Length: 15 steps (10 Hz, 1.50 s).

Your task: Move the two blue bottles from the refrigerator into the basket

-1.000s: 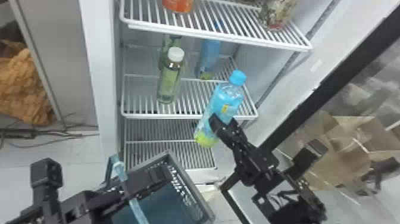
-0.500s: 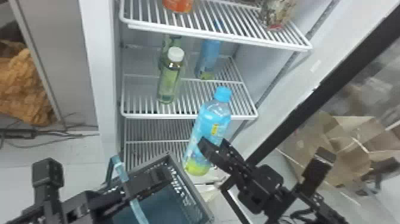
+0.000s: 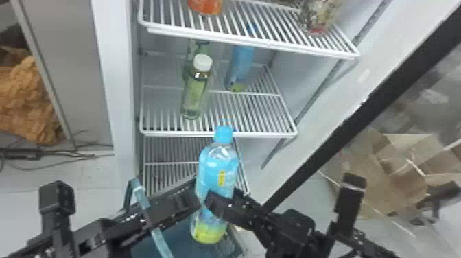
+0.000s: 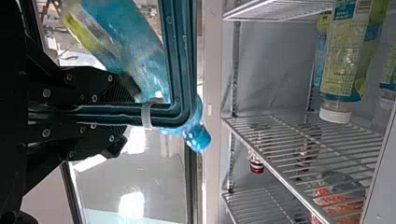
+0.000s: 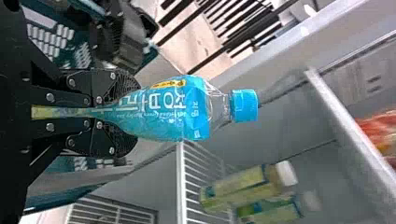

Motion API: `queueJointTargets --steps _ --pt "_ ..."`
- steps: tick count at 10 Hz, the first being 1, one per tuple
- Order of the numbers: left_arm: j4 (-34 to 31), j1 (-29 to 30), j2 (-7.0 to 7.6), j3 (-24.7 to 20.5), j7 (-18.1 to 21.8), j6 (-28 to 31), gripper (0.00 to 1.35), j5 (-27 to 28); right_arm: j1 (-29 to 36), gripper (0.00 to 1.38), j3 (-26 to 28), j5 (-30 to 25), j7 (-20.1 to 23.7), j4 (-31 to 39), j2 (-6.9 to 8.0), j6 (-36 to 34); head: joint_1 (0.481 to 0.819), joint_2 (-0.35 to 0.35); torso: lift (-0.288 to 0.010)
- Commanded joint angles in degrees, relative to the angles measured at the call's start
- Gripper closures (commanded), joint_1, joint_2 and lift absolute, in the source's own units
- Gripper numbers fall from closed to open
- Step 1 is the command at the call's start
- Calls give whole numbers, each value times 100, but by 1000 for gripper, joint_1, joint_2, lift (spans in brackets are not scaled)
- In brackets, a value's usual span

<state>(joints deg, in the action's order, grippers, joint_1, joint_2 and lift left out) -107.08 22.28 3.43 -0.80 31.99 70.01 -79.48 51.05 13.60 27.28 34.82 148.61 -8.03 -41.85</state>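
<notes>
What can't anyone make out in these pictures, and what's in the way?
- Basket, head view: partly behind the arms and held bottle; the bottom edge cuts it off.
- Shelved blue bottle, head view: its top is a blur behind the upper rack.
- Rear green bottle, head view: mostly behind the front green bottle.
- Orange item, head view: top edge cuts it off.

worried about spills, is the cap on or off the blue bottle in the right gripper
On: the blue cap sits over the neck of the held blue bottle.
</notes>
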Motion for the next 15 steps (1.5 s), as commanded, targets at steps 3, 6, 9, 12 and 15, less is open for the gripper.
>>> queueJointTargets --steps 3,6,9,12,15 --pt "0 -35 0 11 0 -54 1197 -39 -479 926 -514 117 298 -764 -243 -596 695 -335 -216" --pt "0 -21 0 11 0 -54 1197 -62 -619 87 -503 37 403 -918 -278 -596 695 -281 -216" --pt "0 -21 0 23 0 -68 1197 -62 -605 117 -320 -9 403 -876 -251 -582 695 -308 -216" --pt "0 -6 0 11 0 -68 1197 -73 -633 117 -34 -20 298 -834 -137 445 695 -330 -216" --pt "0 8 0 11 0 -96 1197 -85 -816 121 274 -32 69 -946 4 1401 695 -350 -216"
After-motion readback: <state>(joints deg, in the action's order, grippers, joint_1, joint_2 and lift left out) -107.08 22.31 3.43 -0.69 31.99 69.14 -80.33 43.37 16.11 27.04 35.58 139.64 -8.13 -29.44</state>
